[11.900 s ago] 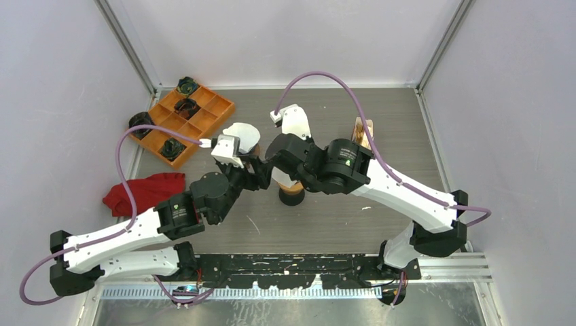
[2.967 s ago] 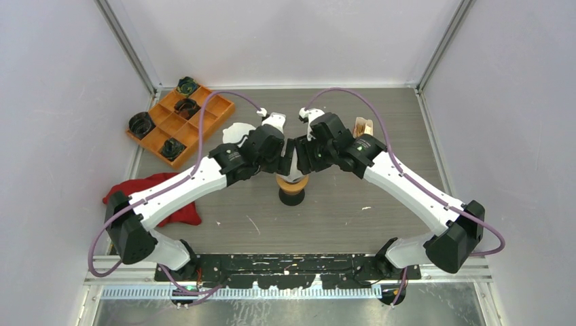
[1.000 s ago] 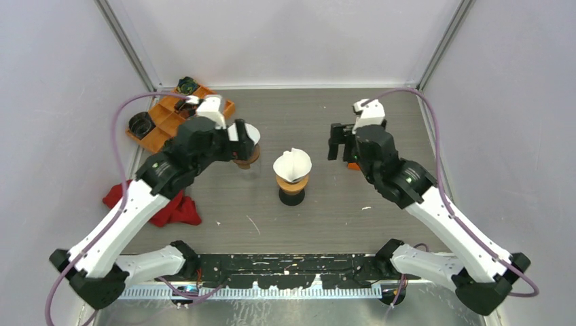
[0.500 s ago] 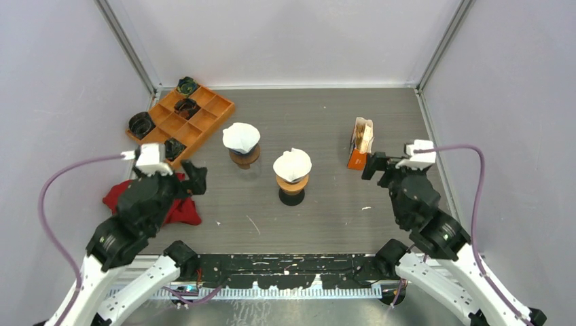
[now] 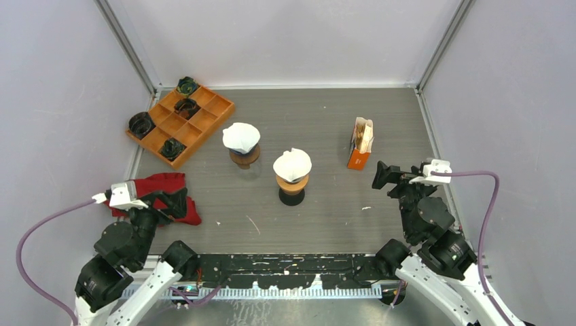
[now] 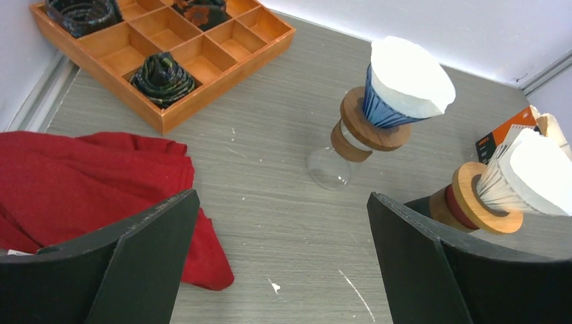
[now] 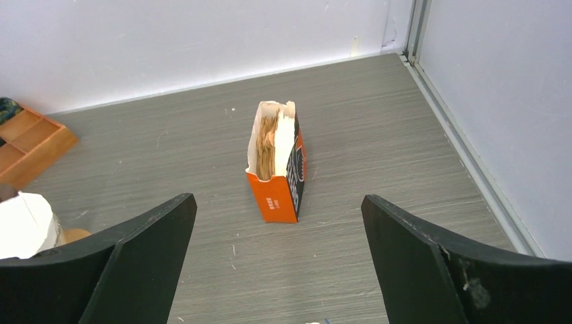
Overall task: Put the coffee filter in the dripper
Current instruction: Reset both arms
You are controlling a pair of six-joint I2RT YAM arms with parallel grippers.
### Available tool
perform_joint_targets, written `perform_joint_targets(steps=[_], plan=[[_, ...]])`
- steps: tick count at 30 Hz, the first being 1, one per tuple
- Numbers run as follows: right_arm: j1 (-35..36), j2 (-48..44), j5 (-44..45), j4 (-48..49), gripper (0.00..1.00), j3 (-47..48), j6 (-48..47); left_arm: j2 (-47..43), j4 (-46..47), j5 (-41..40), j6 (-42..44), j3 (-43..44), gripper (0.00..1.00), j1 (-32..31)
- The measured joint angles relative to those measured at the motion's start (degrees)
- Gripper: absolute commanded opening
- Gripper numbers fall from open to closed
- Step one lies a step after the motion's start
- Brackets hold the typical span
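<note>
Left gripper (image 6: 280, 196) hangs spread wide and empty over the edge of the cloth (image 6: 88, 182). Right gripper (image 7: 278, 198) is likewise spread and empty, facing the box (image 7: 295, 177). The filter (image 5: 292, 163) sits in the dripper (image 5: 293, 184) at mid-table, well apart from both. A second dripper (image 5: 244, 157) just beside it is lined too. The task looks done. The risk is that the paper rides high with an uneven rim, so it may not be seated, and a careless arm sweep could tip the narrow-footed stand.
</note>
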Motion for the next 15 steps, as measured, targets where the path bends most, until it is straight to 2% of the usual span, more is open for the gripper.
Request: perform_joint_targets(steps=[6,15], plan=[[0.00,-0.55,-0.22,-0.09,1.00,-1.70,0.15,-4.26,-3.54,-0.13,-1.88,-3.54,0.99,0.00],[0.00,-0.76,-0.24,-0.09,1.00,-1.73,0.33,-4.28,-5.64,0.00,-3.39,-4.42,0.99,0.00]])
